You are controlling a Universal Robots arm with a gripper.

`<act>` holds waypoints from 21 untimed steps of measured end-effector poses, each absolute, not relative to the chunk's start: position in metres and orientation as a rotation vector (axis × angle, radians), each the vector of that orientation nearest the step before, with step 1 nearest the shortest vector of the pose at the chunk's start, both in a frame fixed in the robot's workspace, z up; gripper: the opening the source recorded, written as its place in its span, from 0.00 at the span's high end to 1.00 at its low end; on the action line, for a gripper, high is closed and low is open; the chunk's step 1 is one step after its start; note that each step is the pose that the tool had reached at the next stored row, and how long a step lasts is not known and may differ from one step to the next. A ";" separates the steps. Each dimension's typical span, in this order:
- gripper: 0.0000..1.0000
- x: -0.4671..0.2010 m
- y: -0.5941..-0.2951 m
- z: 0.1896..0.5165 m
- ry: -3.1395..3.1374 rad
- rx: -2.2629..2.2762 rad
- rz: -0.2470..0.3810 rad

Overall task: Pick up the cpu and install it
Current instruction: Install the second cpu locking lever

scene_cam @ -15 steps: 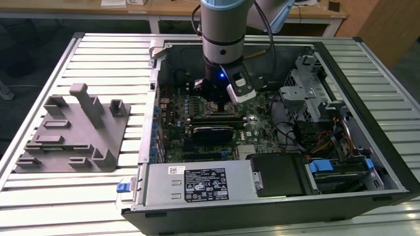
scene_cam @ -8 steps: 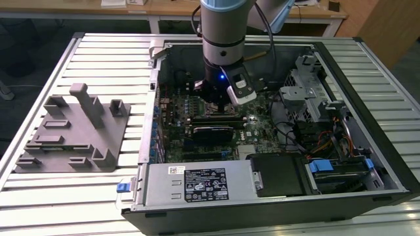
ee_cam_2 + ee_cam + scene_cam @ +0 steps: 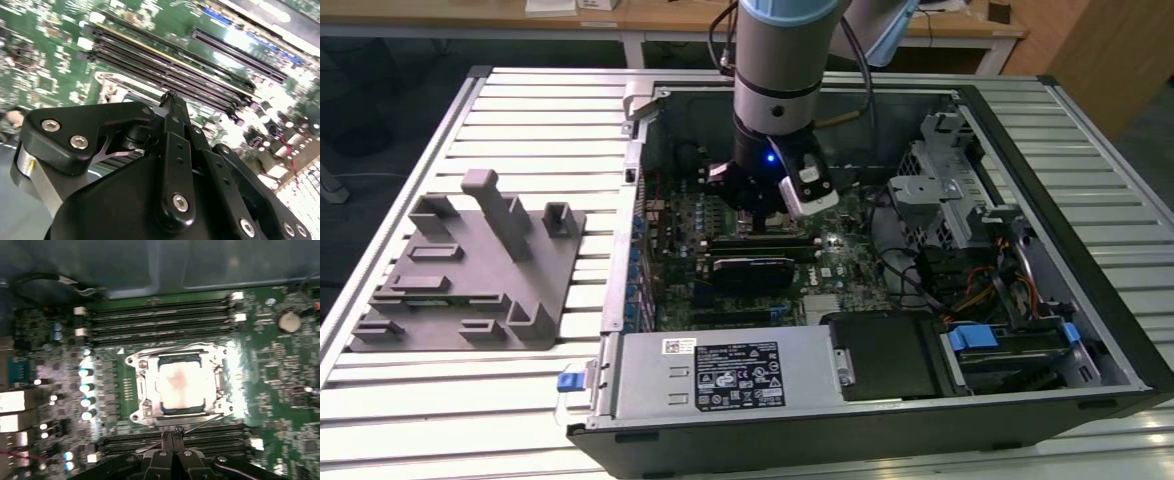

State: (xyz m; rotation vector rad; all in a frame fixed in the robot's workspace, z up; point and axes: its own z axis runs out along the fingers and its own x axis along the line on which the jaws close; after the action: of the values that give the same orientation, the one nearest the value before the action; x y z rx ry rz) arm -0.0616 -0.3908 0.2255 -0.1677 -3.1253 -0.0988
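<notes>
Exterior view: arm [image 3: 777,60] upright, reaching straight down into open computer case [image 3: 1067,290] on slatted worktop [image 3: 520,110], wrist low over green board [image 3: 847,260]. First wrist view: cpu [image 3: 181,385] sits flat inside metal socket frame [image 3: 141,395]; fingers [image 3: 172,436] pressed together, holding nothing, tips just beside frame edge, over memory slots [image 3: 210,440].

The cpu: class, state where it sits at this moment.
In the first wrist view, the cpu lies flat inside the metal-framed socket on the green motherboard, between two banks of long black memory slots.
</notes>
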 end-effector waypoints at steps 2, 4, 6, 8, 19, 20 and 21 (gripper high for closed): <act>0.89 -0.062 -0.391 0.226 -3.125 -0.168 -0.098; 0.89 -0.062 -0.391 0.226 -3.125 -0.168 -0.099; 0.89 -0.062 -0.391 0.225 -3.125 -0.166 -0.099; 0.89 -0.062 -0.391 0.225 -3.126 -0.128 -0.099; 0.89 -0.065 -0.393 0.223 -3.124 0.059 -0.097; 0.89 -0.066 -0.393 0.223 -3.124 0.069 -0.097; 0.89 -0.067 -0.394 0.222 -3.124 0.079 -0.098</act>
State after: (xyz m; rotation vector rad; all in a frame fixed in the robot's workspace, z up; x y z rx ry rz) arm -0.0669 -0.3939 0.2224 0.0787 -3.1235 -0.0982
